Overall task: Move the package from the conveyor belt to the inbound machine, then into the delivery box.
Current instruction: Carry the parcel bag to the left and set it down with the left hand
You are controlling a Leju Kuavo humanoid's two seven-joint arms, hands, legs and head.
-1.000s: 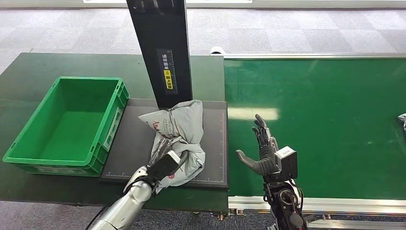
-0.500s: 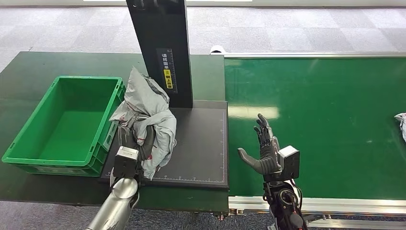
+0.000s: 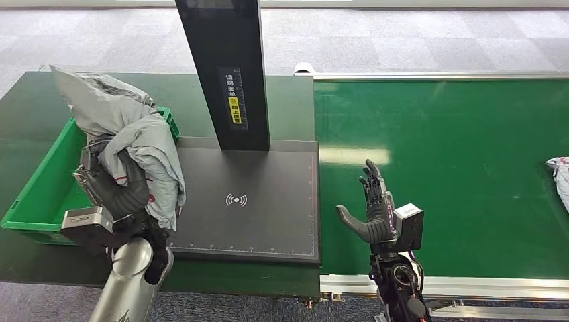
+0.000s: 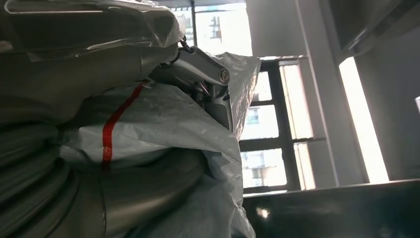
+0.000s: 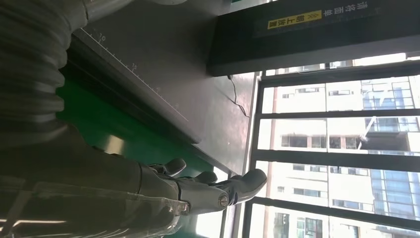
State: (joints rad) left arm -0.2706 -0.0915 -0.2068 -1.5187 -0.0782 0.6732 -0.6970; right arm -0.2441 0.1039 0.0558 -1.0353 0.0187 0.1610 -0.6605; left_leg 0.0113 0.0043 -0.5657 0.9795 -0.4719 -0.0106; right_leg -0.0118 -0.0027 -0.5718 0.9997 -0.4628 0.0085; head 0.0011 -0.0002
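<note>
Package lifted above the delivery box

The left hand (image 3: 111, 191) grips the grey package (image 3: 124, 131) over the green delivery box's (image 3: 33, 198) near edge; the right hand (image 3: 372, 215) hovers empty, fingers spread, over the conveyor belt (image 3: 456, 154).

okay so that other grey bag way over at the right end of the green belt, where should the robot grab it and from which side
Judging by the sliver showing, the second package lies flat and soft at the far right of the conveyor belt. The open right hand would likely do best coming from above, closing its fingers across a bunched fold near the visible end.

Bright, even head view with belt glare; wrist views backlit by windows.
</note>
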